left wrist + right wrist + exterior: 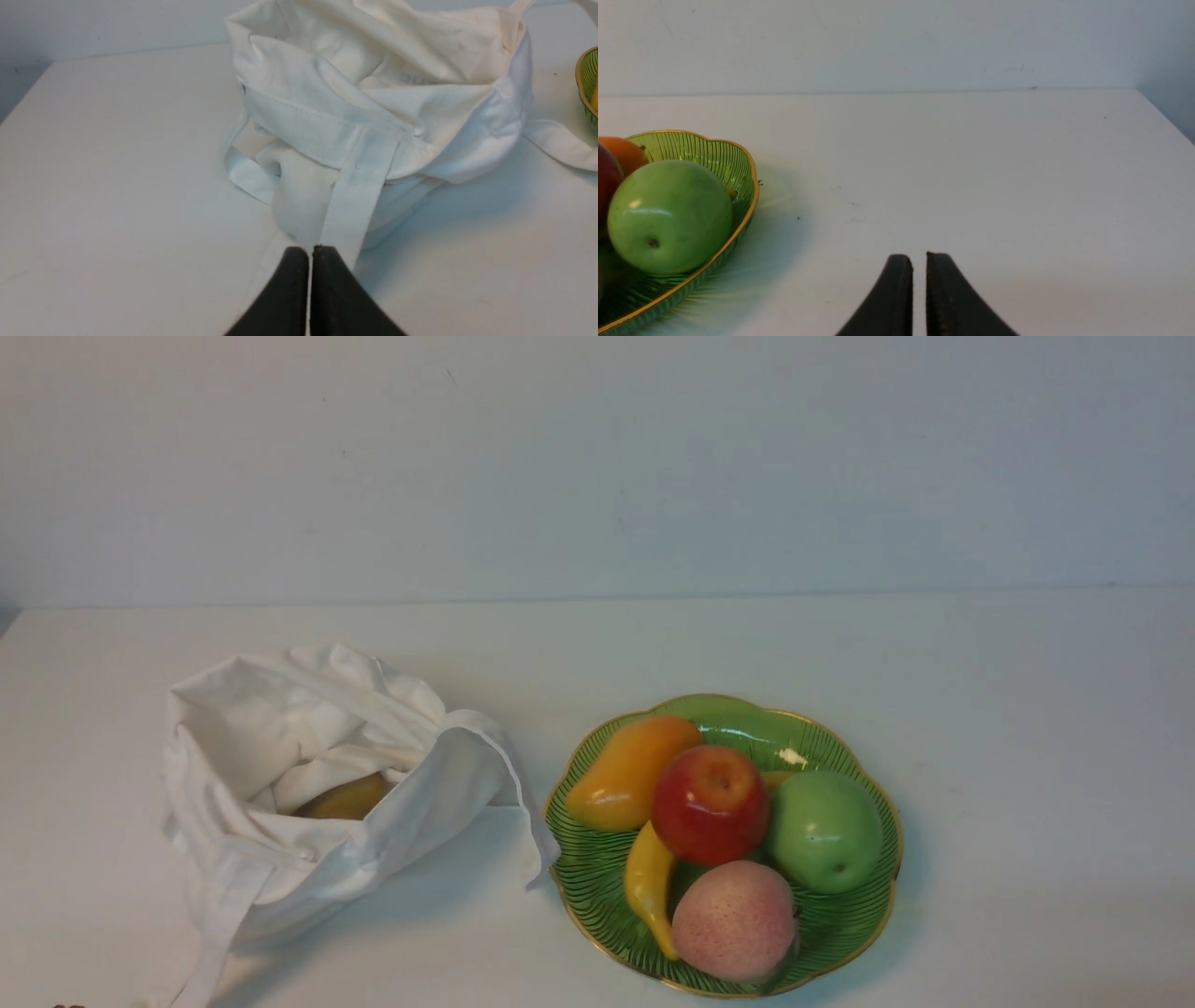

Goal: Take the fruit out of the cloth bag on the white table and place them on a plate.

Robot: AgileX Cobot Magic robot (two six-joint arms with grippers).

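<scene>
Both hands pressed together over white table, pale wall behind.

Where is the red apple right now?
In the front view, the red apple sits mid-plate, right of the cloth bag, between the orange fruit and green apple.

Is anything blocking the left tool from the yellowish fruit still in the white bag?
Yes. The soft white cloth bag itself: its near wall and folds rise between the shut left tool and the dull olive-yellow fruit lying deep inside.
</scene>
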